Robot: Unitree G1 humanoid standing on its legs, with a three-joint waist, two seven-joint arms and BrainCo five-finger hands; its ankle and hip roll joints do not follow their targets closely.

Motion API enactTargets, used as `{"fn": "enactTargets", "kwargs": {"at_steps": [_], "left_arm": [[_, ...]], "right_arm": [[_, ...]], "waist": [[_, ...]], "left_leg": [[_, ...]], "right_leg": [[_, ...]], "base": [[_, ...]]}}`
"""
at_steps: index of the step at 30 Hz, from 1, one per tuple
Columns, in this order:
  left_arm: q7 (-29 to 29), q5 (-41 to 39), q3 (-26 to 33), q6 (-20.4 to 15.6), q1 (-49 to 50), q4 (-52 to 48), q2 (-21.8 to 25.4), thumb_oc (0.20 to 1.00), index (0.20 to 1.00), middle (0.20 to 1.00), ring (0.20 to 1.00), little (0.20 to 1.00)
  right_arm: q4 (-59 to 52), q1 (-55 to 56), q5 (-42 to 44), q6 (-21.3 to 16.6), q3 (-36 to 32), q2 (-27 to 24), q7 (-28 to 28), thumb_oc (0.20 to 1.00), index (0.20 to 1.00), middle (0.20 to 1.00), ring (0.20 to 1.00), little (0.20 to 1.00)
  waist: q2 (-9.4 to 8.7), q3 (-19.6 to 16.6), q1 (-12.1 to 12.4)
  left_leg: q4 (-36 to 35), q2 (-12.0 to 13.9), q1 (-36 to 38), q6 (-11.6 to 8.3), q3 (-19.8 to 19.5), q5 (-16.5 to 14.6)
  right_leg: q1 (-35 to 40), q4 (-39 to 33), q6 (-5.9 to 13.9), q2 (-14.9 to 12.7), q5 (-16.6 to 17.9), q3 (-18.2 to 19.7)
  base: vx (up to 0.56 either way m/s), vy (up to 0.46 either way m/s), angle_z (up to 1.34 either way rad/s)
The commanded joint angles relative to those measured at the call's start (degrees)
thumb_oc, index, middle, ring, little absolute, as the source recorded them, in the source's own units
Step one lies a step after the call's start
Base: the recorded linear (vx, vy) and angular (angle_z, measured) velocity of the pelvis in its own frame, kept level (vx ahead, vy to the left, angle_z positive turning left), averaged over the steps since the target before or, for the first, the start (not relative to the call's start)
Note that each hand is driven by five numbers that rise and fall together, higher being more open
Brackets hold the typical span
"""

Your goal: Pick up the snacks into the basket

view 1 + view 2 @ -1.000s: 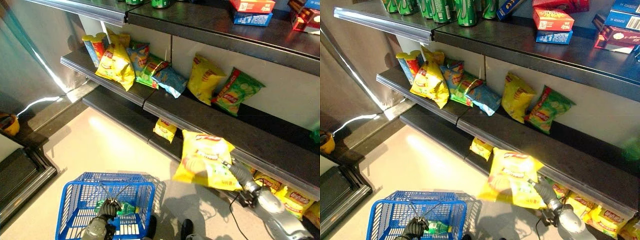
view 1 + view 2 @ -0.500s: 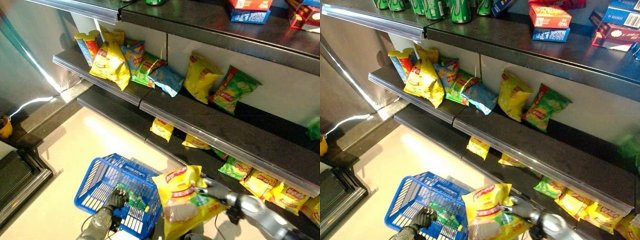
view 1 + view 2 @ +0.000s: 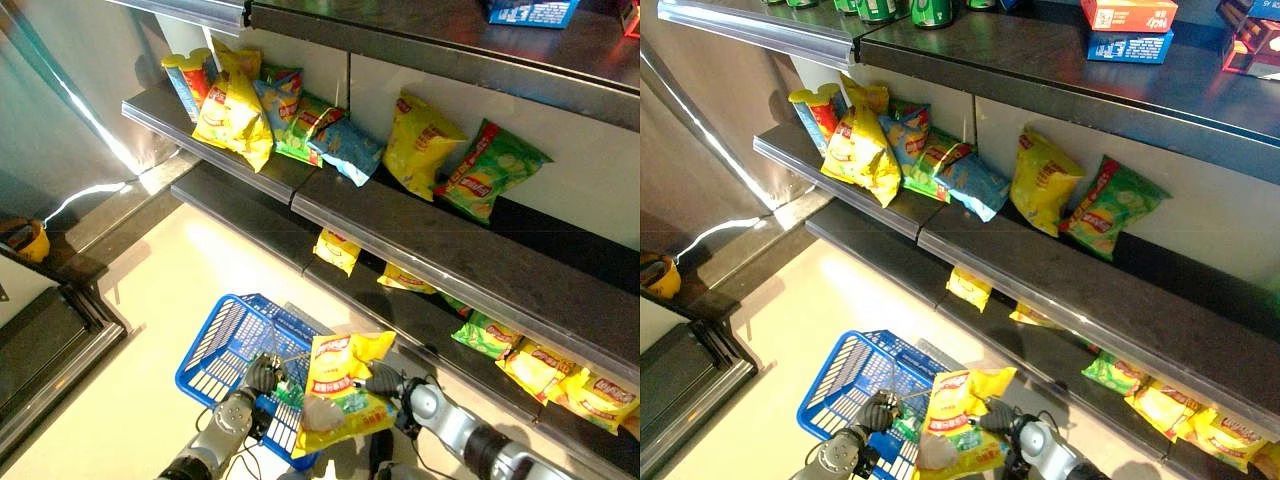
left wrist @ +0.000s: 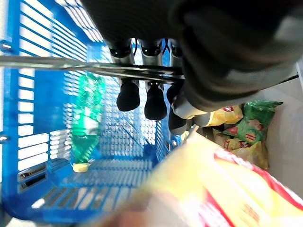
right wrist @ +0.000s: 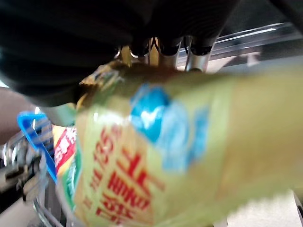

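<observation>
Currently, the left hand (image 3: 262,375) was curled round the metal handle (image 4: 71,63) of the blue basket (image 3: 225,345), which held a green bottle (image 4: 87,120) beneath that hand. Just beside it, the right hand (image 3: 383,381) gripped a yellow chip bag (image 3: 338,390) at the bag's edge, the bag hanging over the basket's near rim and not yet released. Beyond both hands, many snack bags (image 3: 420,146) remained on the shelves (image 3: 420,240), so most of the task was judged outstanding.
</observation>
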Motion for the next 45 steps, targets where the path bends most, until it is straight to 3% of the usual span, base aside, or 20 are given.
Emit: {"fn": "enactTargets", "kwargs": {"at_steps": [1,11,13,14,15,25,37,38,39,41,42,44,45], "left_arm": [[-0.7,-0.2,-3.6,-6.2,-9.4,-12.1,-1.9,0.2,0.2,0.2,0.2,0.2],[2.6,4.5,-7.2,-4.8,-15.1,-4.6,-5.5,0.2,0.2,0.2,0.2,0.2],[2.9,3.2,-7.9,-4.8,-15.3,-5.2,-6.4,0.2,0.2,0.2,0.2,0.2],[2.6,2.5,-8.5,-5.0,-15.4,-5.9,-6.9,0.2,0.2,0.2,0.2,0.2],[2.4,1.7,-9.1,-5.0,-15.4,-6.9,-6.9,0.2,0.2,0.2,0.2,0.2],[0.1,-1.7,-15.0,-4.6,-15.8,-10.3,-9.3,0.2,0.2,0.2,0.2,0.2],[-0.1,-2.0,-15.5,-3.8,-15.4,-10.1,-8.9,0.2,0.2,0.2,0.2,0.2],[-0.1,-2.3,-15.6,-3.6,-15.3,-10.3,-8.8,0.2,0.2,0.2,0.2,0.2],[-0.1,-2.3,-15.6,-3.6,-15.3,-10.3,-8.8,0.2,0.2,0.2,0.2,0.2],[0.2,-2.4,-15.7,-3.0,-15.2,-10.2,-8.9,0.2,0.2,0.2,0.2,0.2],[0.5,-2.6,-16.7,-2.5,-15.6,-10.1,-9.2,0.2,0.2,0.2,0.2,0.2],[0.5,-2.6,-16.7,-2.5,-15.6,-10.1,-9.2,0.2,0.2,0.2,0.2,0.2],[0.8,-3.7,-17.3,-2.2,-16.4,-11.3,-9.0,0.2,0.2,0.2,0.2,0.2]], "right_arm": [[0.8,0.3,-4.7,-1.4,6.9,4.6,0.9,0.2,0.2,0.2,0.2,0.2],[-9.7,-2.7,-8.4,-3.1,13.1,4.9,1.3,0.2,0.2,0.2,0.2,0.2],[-7.3,-2.9,-9.1,-2.5,13.4,6.4,0.7,0.313,0.313,0.313,0.313,0.313],[-5.1,-3.1,-9.7,-2.1,13.5,7.3,0.2,0.401,0.401,0.401,0.401,0.401],[-2.9,-3.4,-10.2,-1.8,13.5,8.1,-0.7,1.0,1.0,1.0,1.0,1.0],[11.0,-6.8,-13.9,1.3,12.3,12.3,-5.6,1.0,1.0,1.0,1.0,1.0],[15.3,-6.0,-11.6,2.8,9.5,12.4,-7.2,1.0,1.0,1.0,1.0,1.0],[17.0,-4.6,-2.9,3.2,5.9,13.0,-7.9,1.0,1.0,1.0,1.0,1.0],[17.1,-4.6,-2.9,3.2,5.8,13.0,-7.9,1.0,1.0,1.0,1.0,1.0],[18.9,-2.7,11.0,3.2,0.7,14.4,-8.1,1.0,1.0,1.0,1.0,1.0],[20.8,-1.3,30.7,2.6,-6.5,15.5,-9.4,1.0,1.0,1.0,1.0,1.0],[20.8,-1.3,30.7,2.6,-6.5,15.5,-9.3,1.0,1.0,1.0,1.0,1.0],[20.9,-1.2,44.7,1.4,-11.9,15.9,-9.3,1.0,1.0,1.0,1.0,1.0]], "waist": [[-1.27,-1.9,0.9],[-1.91,-1.7,0.1],[-1.67,-1.6,0.3],[-1.41,-1.6,0.4],[-1.21,-1.5,0.6],[0.53,-2.4,1.9],[1.02,-2.6,2.1],[1.2,-2.4,2.1],[1.2,-2.6,2.1],[1.48,-2.3,2.2],[1.72,-2.0,2.3],[1.71,-2.2,2.4],[2.13,-1.6,2.6]], "left_leg": [[1.4,-1.3,-2.7,-0.89,-1.2,-2.7],[0.4,-1.1,-2.8,-1.21,-1.3,-1.9],[0.2,-1.2,-2.8,-1.17,-1.7,-1.8],[0.1,-1.2,-2.8,-1.16,-1.8,-1.8],[0.1,-1.2,-2.8,-1.14,-1.9,-1.8],[0.7,-2.0,-2.9,-0.84,-2.8,-2.0],[1.2,-2.4,-3.1,-0.73,-2.9,-2.2],[1.3,-2.4,-2.9,-0.77,-2.9,-2.3],[1.2,-2.4,-3.1,-0.75,-2.9,-2.2],[1.3,-2.4,-3.0,-0.75,-3.0,-2.2],[1.4,-2.5,-3.0,-0.7,-3.1,-2.2],[1.3,-2.5,-3.2,-0.68,-3.1,-2.0],[1.3,-2.6,-3.4,-0.68,-3.1,-2.0]], "right_leg": [[2.5,-7.2,9.62,-5.6,3.1,4.5],[1.9,-6.4,9.54,-5.8,2.8,3.9],[2.0,-6.5,9.56,-5.9,2.8,3.5],[2.0,-6.5,9.58,-6.0,2.8,3.3],[2.1,-6.5,9.61,-6.1,2.9,3.1],[2.8,-6.9,9.67,-6.5,2.9,2.6],[2.8,-6.9,9.68,-6.8,2.9,2.5],[3.0,-6.7,9.68,-6.8,2.7,2.3],[2.8,-6.8,9.7,-6.8,2.9,2.3],[3.0,-6.6,9.65,-6.9,2.6,2.2],[2.8,-6.3,9.71,-7.0,2.5,2.1],[2.7,-6.5,9.73,-7.0,2.8,2.1],[2.4,-6.3,9.77,-7.1,2.7,2.0]], "base": [[-0.03,0.021,0.04],[0.0,0.005,0.01],[-0.01,-0.006,0.04],[0.0,0.006,0.06],[0.0,0.011,0.07],[0.01,0.011,0.05],[0.0,0.0,0.0],[0.0,0.0,0.0],[0.01,0.0,0.07],[0.02,0.004,0.09],[0.01,0.007,0.04],[-0.01,0.009,0.06],[-0.03,0.008,0.06]]}}
